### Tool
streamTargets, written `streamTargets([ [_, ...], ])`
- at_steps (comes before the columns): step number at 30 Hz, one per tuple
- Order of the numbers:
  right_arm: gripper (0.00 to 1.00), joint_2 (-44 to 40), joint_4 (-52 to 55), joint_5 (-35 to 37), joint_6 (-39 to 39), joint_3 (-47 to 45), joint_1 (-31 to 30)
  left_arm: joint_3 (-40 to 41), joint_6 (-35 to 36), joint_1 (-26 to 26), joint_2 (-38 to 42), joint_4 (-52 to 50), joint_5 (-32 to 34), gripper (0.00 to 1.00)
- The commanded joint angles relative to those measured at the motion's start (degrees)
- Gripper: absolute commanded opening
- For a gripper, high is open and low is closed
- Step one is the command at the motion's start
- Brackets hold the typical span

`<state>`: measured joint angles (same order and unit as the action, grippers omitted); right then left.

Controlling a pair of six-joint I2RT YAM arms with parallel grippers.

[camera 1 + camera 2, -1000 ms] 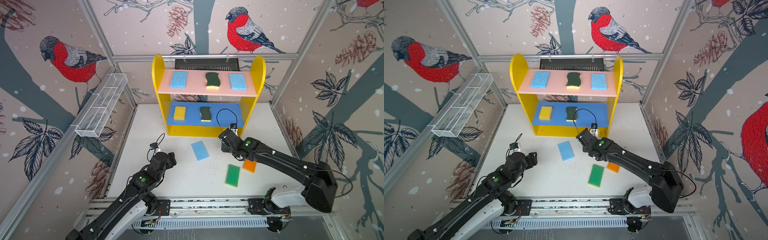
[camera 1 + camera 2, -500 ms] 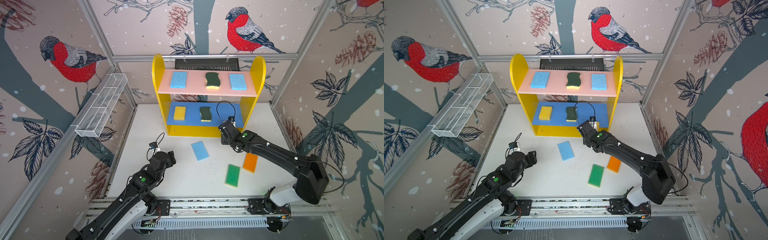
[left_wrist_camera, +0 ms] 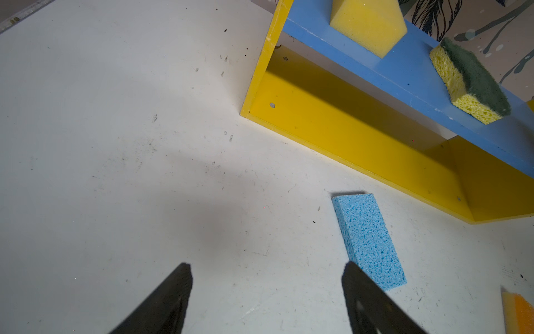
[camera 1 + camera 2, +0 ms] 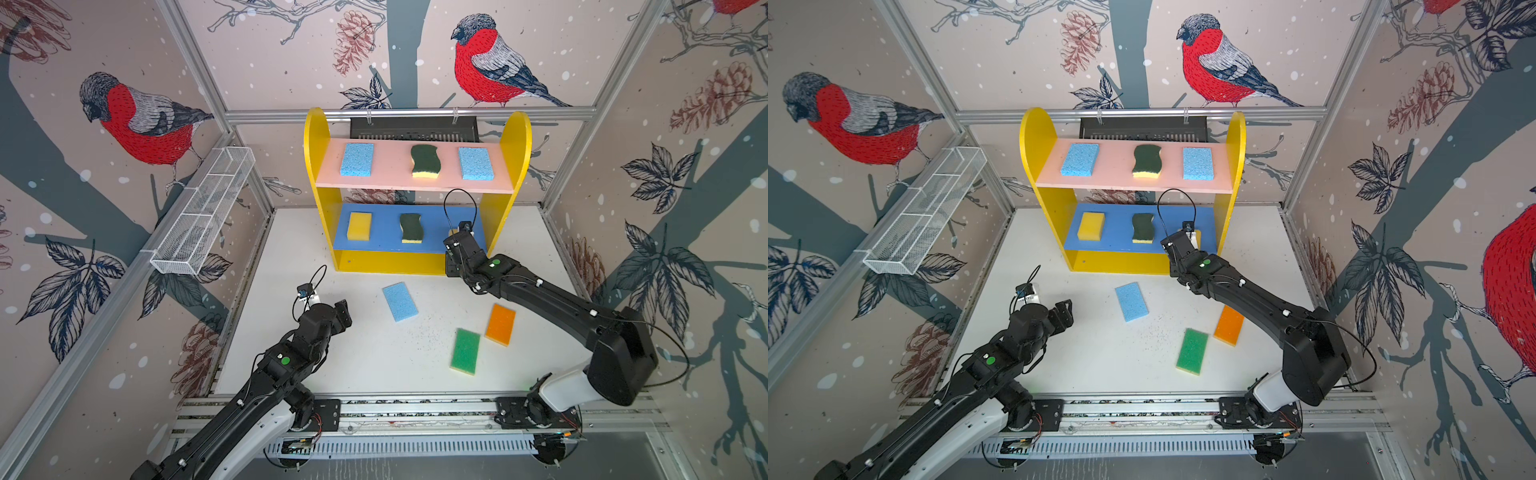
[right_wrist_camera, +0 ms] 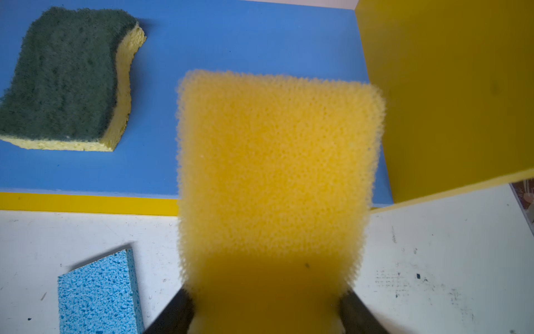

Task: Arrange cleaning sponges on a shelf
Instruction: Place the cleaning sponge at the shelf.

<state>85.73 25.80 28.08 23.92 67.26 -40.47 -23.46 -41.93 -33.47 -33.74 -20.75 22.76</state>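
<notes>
Sponges [image 4: 356, 159] and a shelf [image 4: 515, 137]
5 lie on it; 1 yellow sponge [image 5: 274, 173] hangs over its blue board [image 4: 384, 237]; 3 lie in front.

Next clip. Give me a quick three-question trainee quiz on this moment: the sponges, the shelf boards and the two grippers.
1. True or false: the right gripper is shut on a yellow sponge.
2. How many sponges lie on the pink board? A: two. B: three. C: four.
3. Fill in: the left gripper is ___, with nothing between its fingers.

Key: 1 true; 2 B; 3 open.
</notes>
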Motion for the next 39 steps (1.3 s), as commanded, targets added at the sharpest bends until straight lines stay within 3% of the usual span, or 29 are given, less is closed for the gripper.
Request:
streamTargets([
  [1,0.60,-0.73,-3.11,-0.57,-2.83,0.03,0.89,0.79,0.30,-0.01,0.47,2.37,1.25,0.82],
  [39,0.58,8.47,-7.31,2.31,-5.18,7.54,5.91,3.47,1.48,0.00,-0.87,8.01,0.51,0.81],
])
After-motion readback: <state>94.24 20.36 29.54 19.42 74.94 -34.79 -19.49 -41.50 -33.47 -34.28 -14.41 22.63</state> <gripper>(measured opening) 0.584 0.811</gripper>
